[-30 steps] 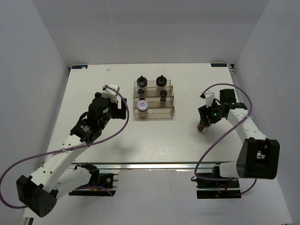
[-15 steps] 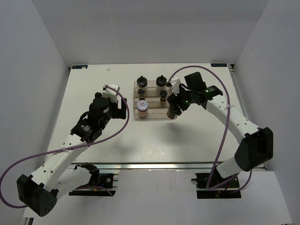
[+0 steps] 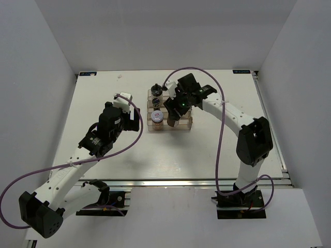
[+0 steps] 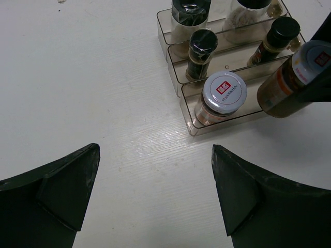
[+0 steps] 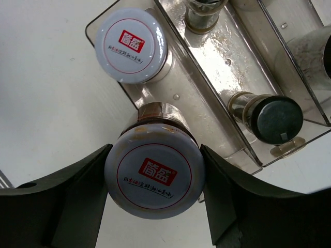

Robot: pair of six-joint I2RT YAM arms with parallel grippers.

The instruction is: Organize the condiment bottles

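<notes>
My right gripper [image 3: 172, 119] is shut on a brownish jar with a red-marked white lid [image 5: 154, 173]. It holds the jar tilted over the right part of the front step of the clear rack [image 3: 186, 124]. The held jar also shows in the left wrist view [image 4: 292, 82]. A second white-lidded jar [image 4: 222, 95] stands at the left of the front step. Two dark black-capped jars [image 4: 200, 51] [image 4: 279, 39] stand on the middle step. Two pale jars [image 4: 187, 15] [image 4: 245, 13] stand on the back step. My left gripper [image 4: 155, 191] is open and empty over bare table left of the rack.
The rack's front wall [image 4: 207, 129] lies just ahead of my left gripper. My right arm [image 3: 227, 111] arches over the table's right half. The table's far edge [image 3: 165, 71] meets white walls.
My right arm has carried the white-lidded jar leftward from the table's right side to the rack's front step. The left arm has not moved.
</notes>
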